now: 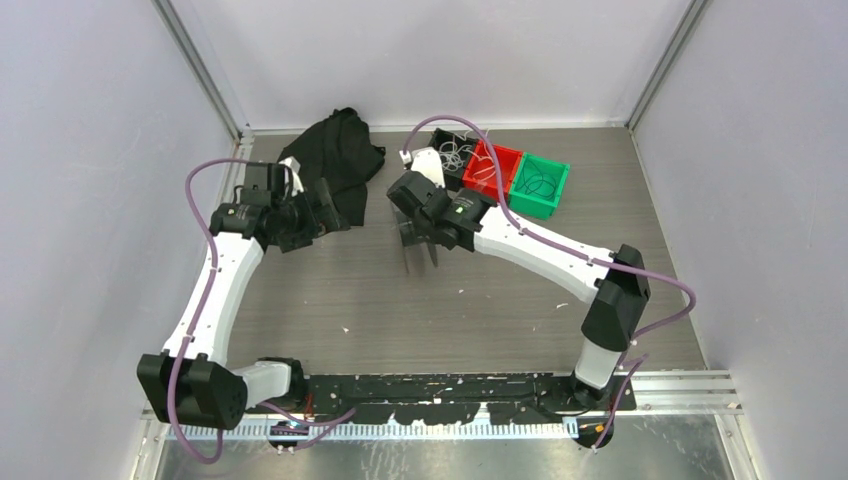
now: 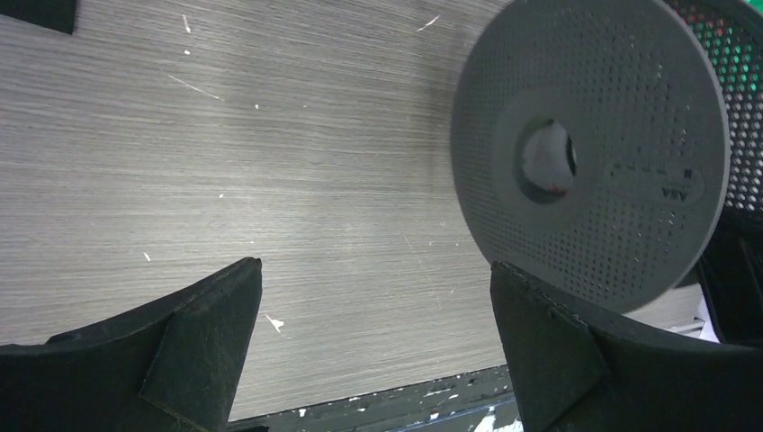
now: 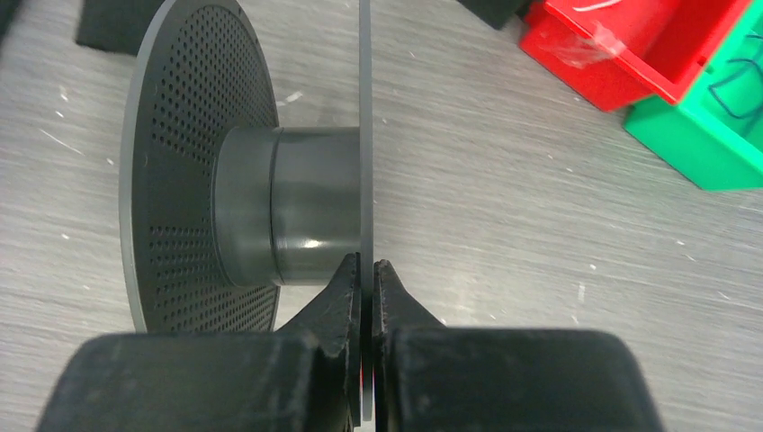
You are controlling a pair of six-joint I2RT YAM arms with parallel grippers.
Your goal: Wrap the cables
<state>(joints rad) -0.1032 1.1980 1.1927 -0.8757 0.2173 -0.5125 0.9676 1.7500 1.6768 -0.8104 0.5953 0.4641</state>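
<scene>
Jaws of the right gripper (image 3: pixel 367 266) are pressed together on the thin near flange of a gray spool (image 3: pixel 270 216), pinching that disc at its rim so the hub lies level and both perforated flanges stand upright. The spool is out over the middle of the table (image 1: pixel 500 320); whether its rims touch the wood I cannot tell. Toward the left edge, the left gripper (image 2: pixel 373 270) hangs well above the table with its fingers spread wide and nothing between them, looking at the spool's outer face. No wire is on the hub yet. The cables (image 1: pixel 456 152) lie close to the right arm, as a heap of curly white loops in a black bin (image 1: pixel 445 133) at the far edge of the table, right of the middle. Touching it is a red bin (image 1: pixel 510 152) that seems to hold another white strand, then a green bin (image 1: pixel 535 208) with dark wires. A black cloth (image 1: pixel 340 160) lies at the far edge, left of the middle. These wires look almost weightless, limp and springy, likely to snag on one another and slip from a loose pinch. The best hold is probably near a free end, taken with the fingertips alone.
</scene>
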